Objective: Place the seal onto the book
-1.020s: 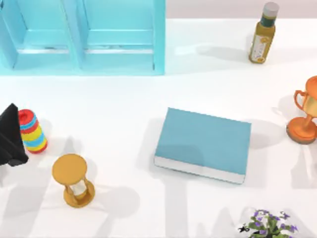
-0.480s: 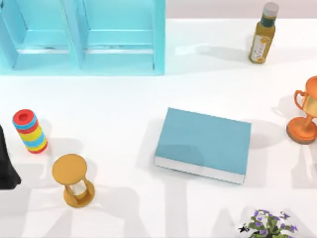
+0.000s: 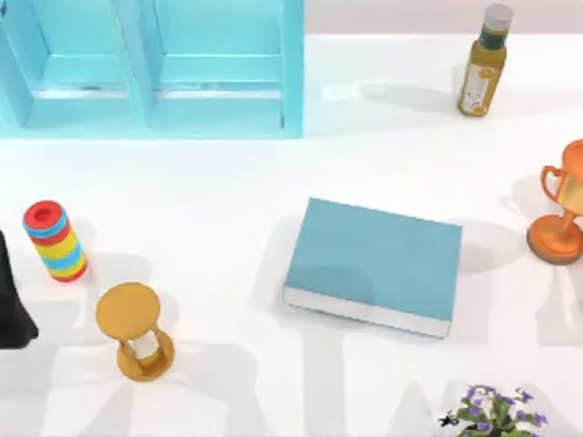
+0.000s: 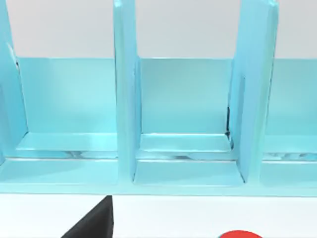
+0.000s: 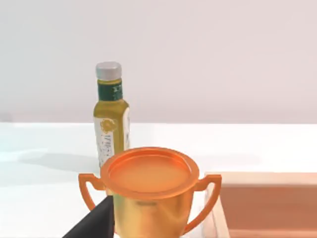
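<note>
One arm, the left, is seen as a dark shape (image 3: 13,300) cut off at the table's left edge, beside the striped cylinder (image 3: 56,240). Whether its gripper is open cannot be told. The book (image 3: 373,264) lies flat mid-table.

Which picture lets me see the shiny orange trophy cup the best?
The right wrist view shows the trophy cup best: it is close, with its round rim and both handles plain, in front of the oil bottle. In the top view the trophy cup stands at the table's right edge, partly cut off. The left wrist view faces the blue shelf.

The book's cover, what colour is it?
Plain teal-blue cover on the book, with white page edges; clearest in the top view.
</note>
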You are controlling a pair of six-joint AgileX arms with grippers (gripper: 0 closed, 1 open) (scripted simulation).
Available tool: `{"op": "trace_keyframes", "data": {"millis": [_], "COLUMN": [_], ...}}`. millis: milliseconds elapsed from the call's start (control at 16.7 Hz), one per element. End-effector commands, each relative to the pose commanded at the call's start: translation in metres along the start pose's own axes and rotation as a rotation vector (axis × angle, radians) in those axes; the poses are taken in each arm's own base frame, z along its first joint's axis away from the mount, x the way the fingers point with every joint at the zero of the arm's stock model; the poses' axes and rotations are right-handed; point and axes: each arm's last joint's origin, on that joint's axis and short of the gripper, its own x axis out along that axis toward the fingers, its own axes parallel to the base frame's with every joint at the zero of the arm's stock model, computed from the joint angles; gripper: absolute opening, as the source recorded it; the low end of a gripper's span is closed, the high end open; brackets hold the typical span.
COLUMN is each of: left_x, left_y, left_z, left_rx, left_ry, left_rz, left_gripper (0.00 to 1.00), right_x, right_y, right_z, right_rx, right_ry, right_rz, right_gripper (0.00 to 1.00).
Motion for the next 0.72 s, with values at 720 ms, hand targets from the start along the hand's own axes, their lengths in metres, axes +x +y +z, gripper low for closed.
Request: {"op": "trace_keyframes", "data": {"millis": [720], "left_x": [0.0], "left_y": [0.0], "left_z": [0.0], "left_rx": [0.0], "left_ry": [0.0], "left_rz": [0.0], "left_gripper": [1.0], "right_x": [0.072], "right_y": [-0.035], "right_z": [0.109], "right_rx": [-0.113], "right_ry": [0.742], "right_rz": [-0.117], "right_gripper": [1.0]}}
